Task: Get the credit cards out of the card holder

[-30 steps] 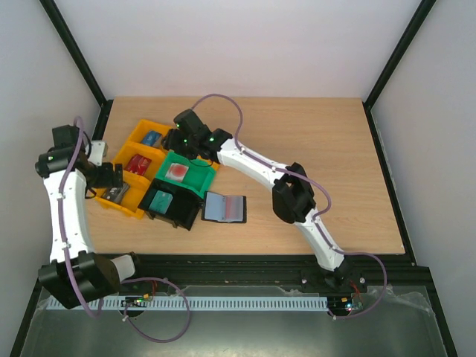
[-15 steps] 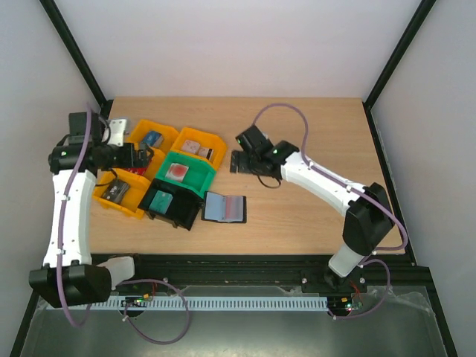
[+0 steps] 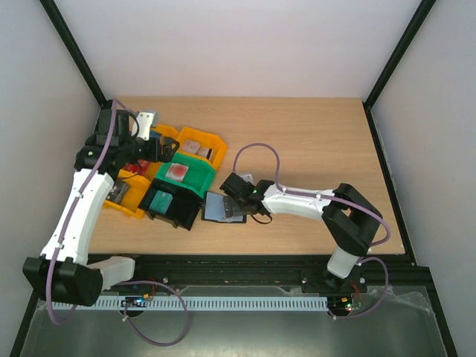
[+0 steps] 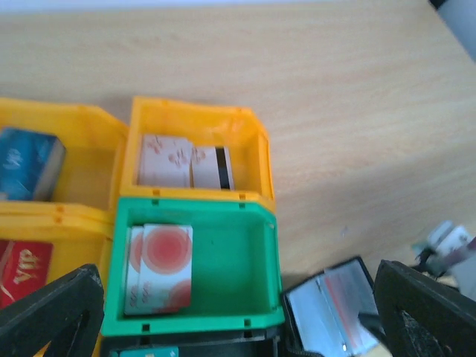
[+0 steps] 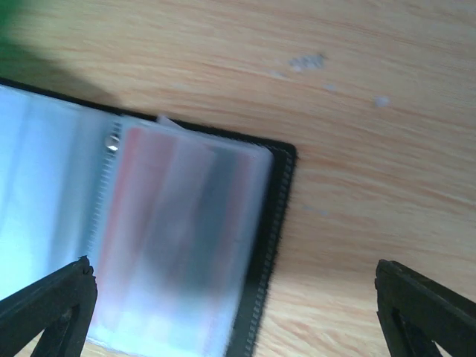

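Wallet-type card holder lies open, pockets up, on the worktop toward the near edge, left of middle, just beside the black bin. Reddish credit cards show through the clear sleeve on one leaf. The wrist view is blurred, so can't tell how many. Pink-and-white cards already sit in the green bin.

Right gripper hovers directly over the holder, jaws spread wide, nothing between them. Left gripper hangs over the bins toward the far-left corner, jaws also wide apart and empty.

Handling guess: cards are thin, light, stiff and slick. They probably sit snug in soft plastic sleeves, so they won't lift straight up and need sliding out along the pocket mouth. The holder looks light and floppy at the spine and will likely drag across the wood when a card is pulled. Best bet is to pin the black border of one leaf, then pinch a card by whatever short edge peeks out of the sleeve, flat faces between the pads. Risk: pinching sleeve and card together
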Controlling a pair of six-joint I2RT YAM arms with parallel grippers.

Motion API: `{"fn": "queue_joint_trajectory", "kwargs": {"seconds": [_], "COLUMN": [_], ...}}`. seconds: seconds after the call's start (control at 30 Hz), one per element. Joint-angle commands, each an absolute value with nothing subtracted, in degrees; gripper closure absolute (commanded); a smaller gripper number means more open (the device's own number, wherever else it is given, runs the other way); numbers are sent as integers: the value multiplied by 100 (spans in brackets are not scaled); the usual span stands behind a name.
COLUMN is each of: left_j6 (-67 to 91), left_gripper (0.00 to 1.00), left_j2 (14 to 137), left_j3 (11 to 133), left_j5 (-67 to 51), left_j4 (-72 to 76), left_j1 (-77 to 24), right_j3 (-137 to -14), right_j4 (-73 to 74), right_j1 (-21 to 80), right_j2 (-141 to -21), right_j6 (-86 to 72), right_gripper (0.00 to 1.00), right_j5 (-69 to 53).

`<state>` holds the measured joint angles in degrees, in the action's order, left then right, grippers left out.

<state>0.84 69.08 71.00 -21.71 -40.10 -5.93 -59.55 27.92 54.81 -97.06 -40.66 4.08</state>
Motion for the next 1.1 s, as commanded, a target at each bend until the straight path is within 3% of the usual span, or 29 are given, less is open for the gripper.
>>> {"fn": "queue_joint_trajectory", "kwargs": {"seconds": [0.0,0.23,0.57,0.77,1.07], "left_j6": [271,354,974,1146,1617], "left_gripper": [1,1,1,2,5], "left_j2": [6585,6344,6274,6788,8543], "left_j3": [7357,7133,6478,6423,6982], "left_j5": [-1871,-2040,-3058,-3243,-2696], "left_j4": [-3644,-3570,-3170,-3171,-3195], "left_j1": [-572,-536,-646,-1716,-3477], "right_j3": [-6376,-6151,-5586,-5178,-5115], "right_j4": [2462,1945,2672,2677,2617], "right_j1": [5686,5744,5264,4627,3670], "right_j2": [-10053,-10669,-10447,-9548,-8185], "right_j6": [-4020,-4225,-3972,-3405,-3323], "right_gripper": [1,1,2,1,1], "right_j5": [903,325,1149,621,-147]}}
